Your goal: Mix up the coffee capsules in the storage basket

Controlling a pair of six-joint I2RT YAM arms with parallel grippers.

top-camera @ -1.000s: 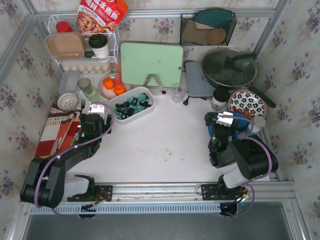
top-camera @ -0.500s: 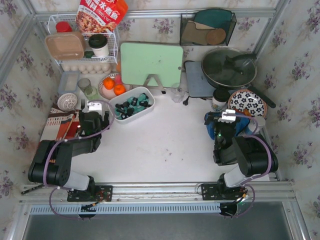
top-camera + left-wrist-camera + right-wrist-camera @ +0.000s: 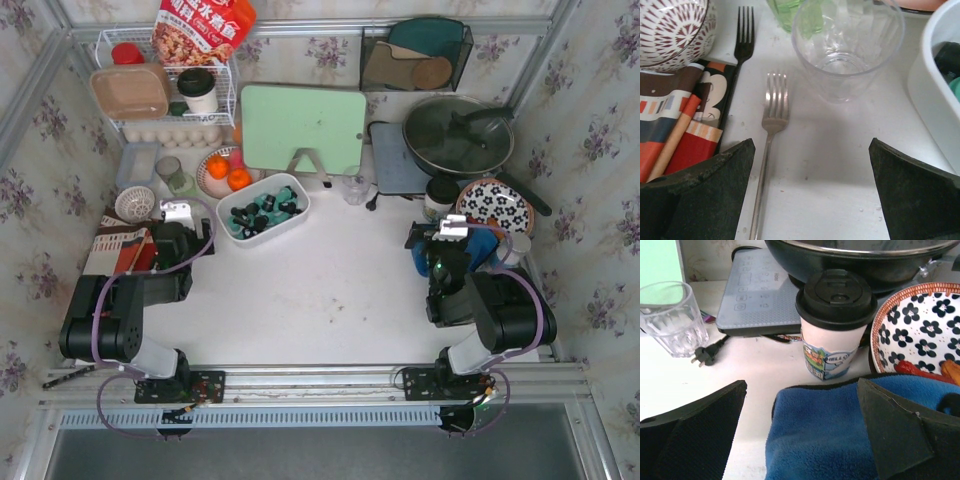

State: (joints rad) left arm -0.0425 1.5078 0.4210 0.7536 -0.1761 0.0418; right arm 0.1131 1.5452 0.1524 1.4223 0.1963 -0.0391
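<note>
The shallow white plastic storage basket [image 3: 278,227] sits toward the tabletop's far-left corner. The teal and black coffee capsules [image 3: 262,209] lie heaped loose inside it. Our left pincer [image 3: 176,218] hangs wide open and empty near the basket's left end, not touching it. Our right pincer [image 3: 445,242], also open and empty, is well apart by the right edge. We judge the capsules light, stiff-walled and smooth, apt to roll or squirt out of a pinch, so we would grip one across its tapered sides below the rim. The basket looks light enough to slide when nudged.
</note>
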